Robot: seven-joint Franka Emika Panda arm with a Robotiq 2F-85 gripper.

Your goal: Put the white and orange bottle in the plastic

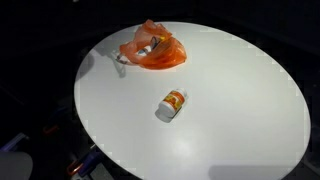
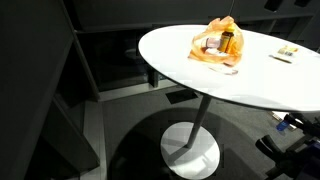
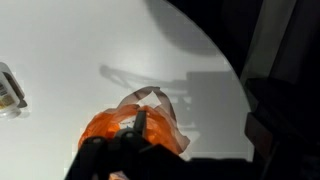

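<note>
The white and orange bottle (image 1: 173,104) lies on its side on the round white table (image 1: 240,90). It also shows in an exterior view (image 2: 284,54) and at the left edge of the wrist view (image 3: 8,92). The orange plastic bag (image 1: 155,50) sits crumpled near the table's rim (image 2: 218,48), with a small brown bottle (image 2: 228,40) inside. In the wrist view the bag (image 3: 115,128) lies just under my gripper (image 3: 180,138), whose dark fingers stand close together. The gripper is not seen in either exterior view. The bottle lies well apart from the bag.
The table stands on a white pedestal base (image 2: 190,150) over a dark floor. Dark surroundings lie past the table edge (image 3: 235,60). A dark stand with wheels (image 2: 290,140) is near the base.
</note>
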